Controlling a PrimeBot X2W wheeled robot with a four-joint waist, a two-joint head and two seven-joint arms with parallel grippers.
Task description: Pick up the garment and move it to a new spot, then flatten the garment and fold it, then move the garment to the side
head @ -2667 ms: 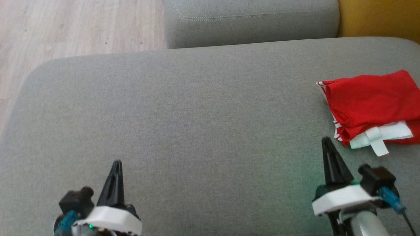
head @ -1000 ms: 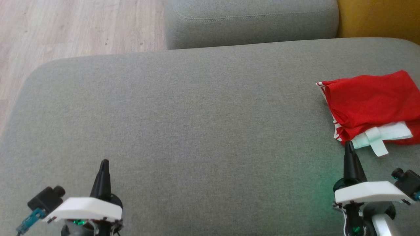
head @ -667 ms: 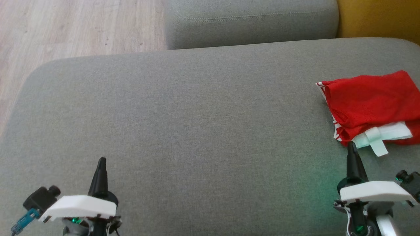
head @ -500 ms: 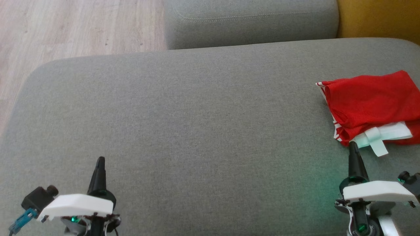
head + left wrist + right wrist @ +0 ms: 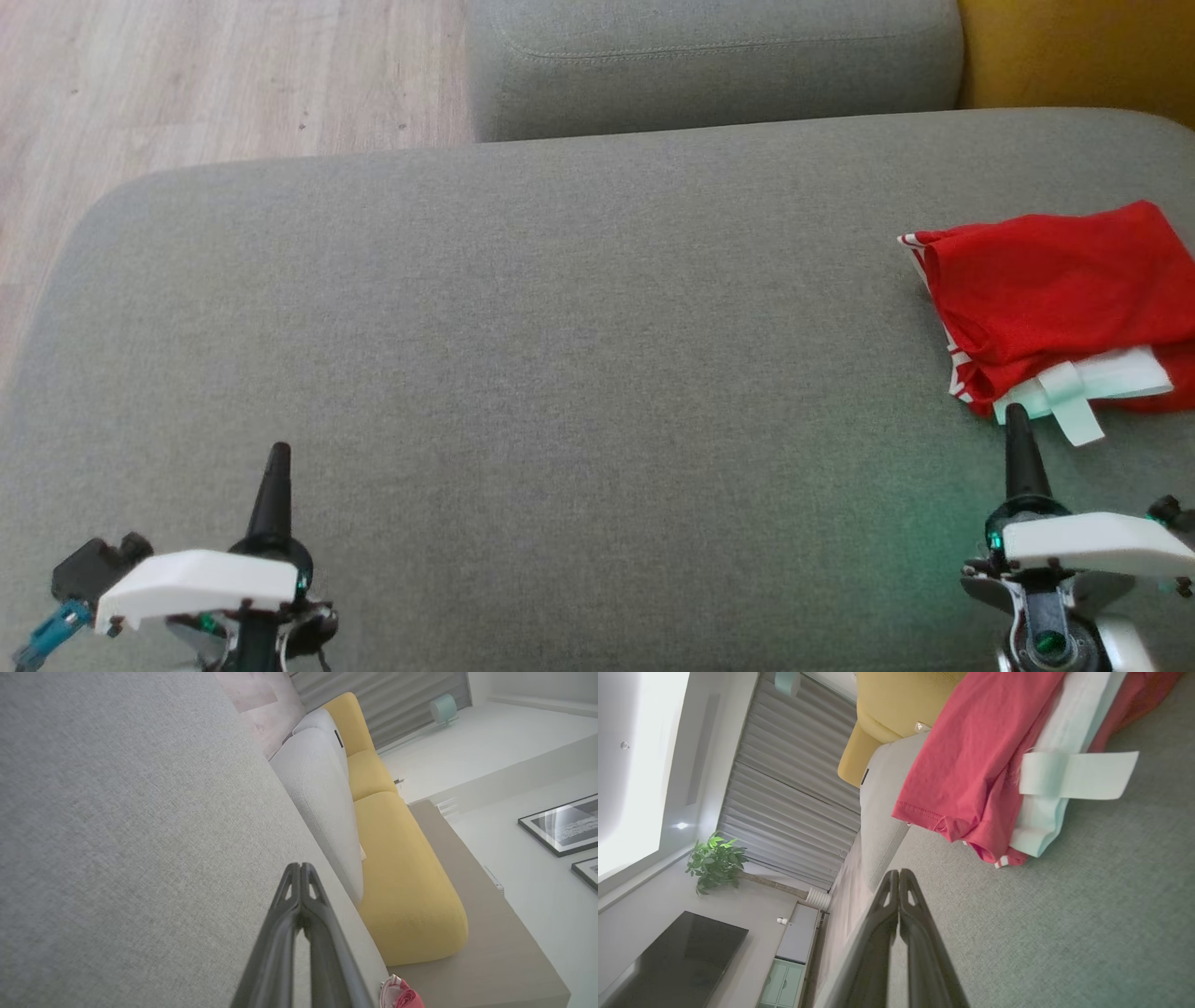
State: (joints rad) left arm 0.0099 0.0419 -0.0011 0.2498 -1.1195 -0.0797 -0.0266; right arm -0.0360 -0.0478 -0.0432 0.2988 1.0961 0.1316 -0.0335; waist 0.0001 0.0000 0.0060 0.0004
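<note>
We find the garment (image 5: 1055, 289) folded at the right edge of the sofa (image 5: 560, 327); we judge the task complete. The left pincer (image 5: 278, 455) and right pincer (image 5: 1015, 417) are closed and empty, the right one near the garment.

Bare grey seat cushion (image 5: 560, 373) stretches open across the centre and left of the frame, with free passage ahead of the left gripper (image 5: 277, 455). At the right edge the folded red garment (image 5: 1055, 299) lies in the way, just beyond the right gripper (image 5: 1016, 418). A second grey cushion (image 5: 709, 65) and a yellow cushion (image 5: 1074, 47) wall off the top.
</note>
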